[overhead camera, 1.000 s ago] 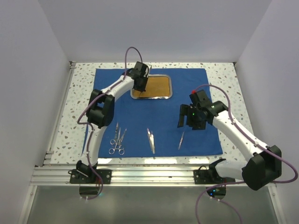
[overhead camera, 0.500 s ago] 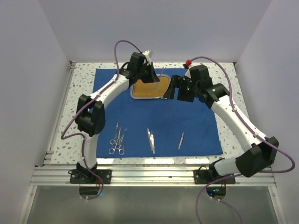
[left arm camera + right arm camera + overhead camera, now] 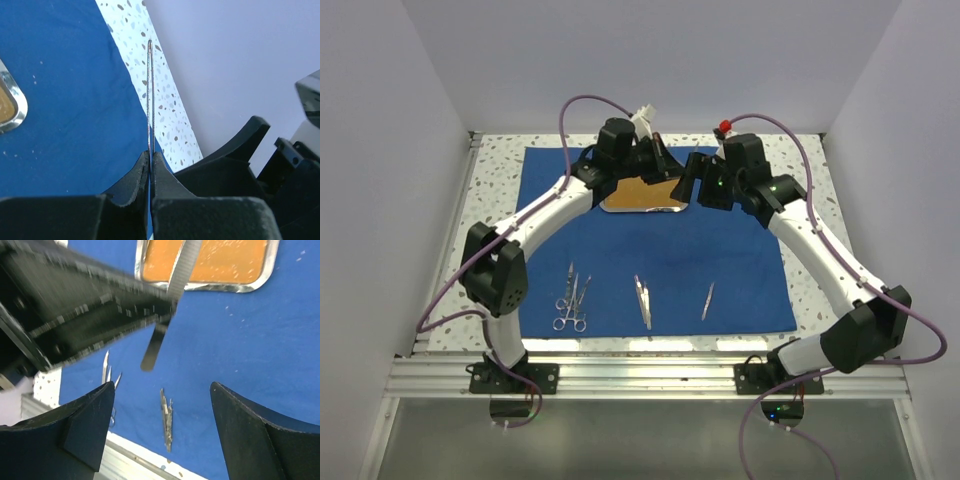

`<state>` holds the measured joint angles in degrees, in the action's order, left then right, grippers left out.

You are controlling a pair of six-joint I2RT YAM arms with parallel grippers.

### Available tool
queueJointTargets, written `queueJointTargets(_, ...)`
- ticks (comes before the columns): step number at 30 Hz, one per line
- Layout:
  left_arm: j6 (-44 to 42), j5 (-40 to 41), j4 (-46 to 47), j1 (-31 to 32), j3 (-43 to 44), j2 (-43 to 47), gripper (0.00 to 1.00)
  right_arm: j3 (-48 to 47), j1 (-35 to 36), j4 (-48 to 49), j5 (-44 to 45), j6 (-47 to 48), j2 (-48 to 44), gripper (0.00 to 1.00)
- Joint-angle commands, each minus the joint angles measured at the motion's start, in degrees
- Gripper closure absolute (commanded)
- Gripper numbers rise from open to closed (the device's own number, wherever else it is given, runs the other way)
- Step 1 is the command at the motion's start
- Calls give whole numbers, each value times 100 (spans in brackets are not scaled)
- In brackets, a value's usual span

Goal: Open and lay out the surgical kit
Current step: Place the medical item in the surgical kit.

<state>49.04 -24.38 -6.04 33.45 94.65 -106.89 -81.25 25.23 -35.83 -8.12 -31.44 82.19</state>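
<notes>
Plain pale walls (image 3: pixel 650 60) close in on three sides of a white table (image 3: pixel 495 190) flecked with dark specks. A silver aluminium rail (image 3: pixel 640 375) runs along its near edge. The light is soft and even

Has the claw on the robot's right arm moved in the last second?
Yes. The right gripper went from the middle of the blue cloth toward its far edge, ending beside the steel tray.
</notes>
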Motion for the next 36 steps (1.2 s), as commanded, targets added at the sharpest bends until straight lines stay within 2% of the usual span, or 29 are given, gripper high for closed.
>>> queueJointTargets(1, 299, -146, 420, 109, -192, 397, 100, -102, 17, 270, 416, -90, -274, 20)
queueJointTargets(17, 633, -471, 745, 223, -333, 669, 100, 206, 17, 393, 996, -222, -292, 38)
queueJointTargets(20, 625, -497, 771, 232, -421, 722, 100, 215, 17, 419, 1058, -222, -248, 57)
queueJointTargets(21, 625, -515, 789, 232, -447, 722, 100, 215, 17, 411, 1049, -231, -248, 71)
queueJointTargets(24, 607, -541, 833, 232, -518, 740, 100, 215, 17, 393, 1093, -222, -239, 92)
queueJointTargets(26, 590, -568, 842, 232, -535, 722, 100, 215, 17, 367, 1146, -213, -265, 100)
queueJointTargets(29, 476, -585, 859, 232, -492, 670, 99, 250, 8, 270, 1216, -169, -326, 100)
queueJointTargets(30, 397, -568, 703, 215, -439, 644, 90, 285, 17, 235, 1225, -161, -362, 100)
queueJointTargets(31, 196, -533, 614, 197, -291, 565, 60, 320, 17, 148, 1242, -117, -405, 100)
queueJointTargets(32, 90, -454, 222, 145, -211, 512, 45, 373, 17, 103, 1277, -108, -536, 100)
queueJointTargets(35, -359, -252, -255, -83, -43, 406, 7, 715, 8, -107, 1339, -73, -931, 100)
queueJointTargets(36, -560, -199, -335, -171, -52, 415, 2, 934, 8, -230, 1400, -81, -1029, 100)
